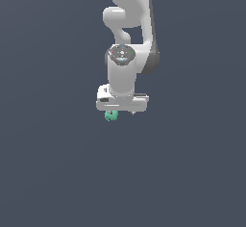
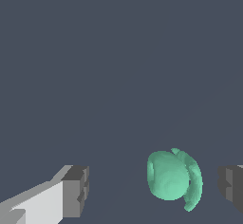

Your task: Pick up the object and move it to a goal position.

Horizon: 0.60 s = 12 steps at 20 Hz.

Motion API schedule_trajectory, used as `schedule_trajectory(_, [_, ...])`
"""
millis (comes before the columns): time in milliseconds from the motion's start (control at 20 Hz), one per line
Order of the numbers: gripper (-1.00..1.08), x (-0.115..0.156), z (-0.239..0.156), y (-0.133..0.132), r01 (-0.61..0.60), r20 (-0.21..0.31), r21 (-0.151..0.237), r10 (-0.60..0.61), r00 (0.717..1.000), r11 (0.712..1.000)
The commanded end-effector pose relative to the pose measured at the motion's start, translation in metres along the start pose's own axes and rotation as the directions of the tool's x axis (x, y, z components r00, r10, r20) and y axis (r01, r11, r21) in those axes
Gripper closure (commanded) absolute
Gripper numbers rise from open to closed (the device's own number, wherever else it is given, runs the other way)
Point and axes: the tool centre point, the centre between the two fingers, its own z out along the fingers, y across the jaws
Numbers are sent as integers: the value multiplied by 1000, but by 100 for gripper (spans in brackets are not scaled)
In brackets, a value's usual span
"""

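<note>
Sitting between spread fingers, object untouched.

In the exterior view my white arm runs off the top edge, so its base is out of sight, and my white gripper covers at most the top edge of the small teal-green lumpy blob, whose shape is too small there to make out; my fingertips are mostly hidden under the hand. In the wrist view my one grey finger pad is wholly in view, while the other is cut by the side edge.
</note>
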Motion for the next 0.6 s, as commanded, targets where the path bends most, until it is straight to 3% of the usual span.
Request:
schedule_trajectory(0, [-92, 0, 0, 0, 0, 0, 0, 0, 1000, 1000])
schedule_trajectory(550, [-92, 3, -14, 17, -50, -2, 12, 50, 999, 999])
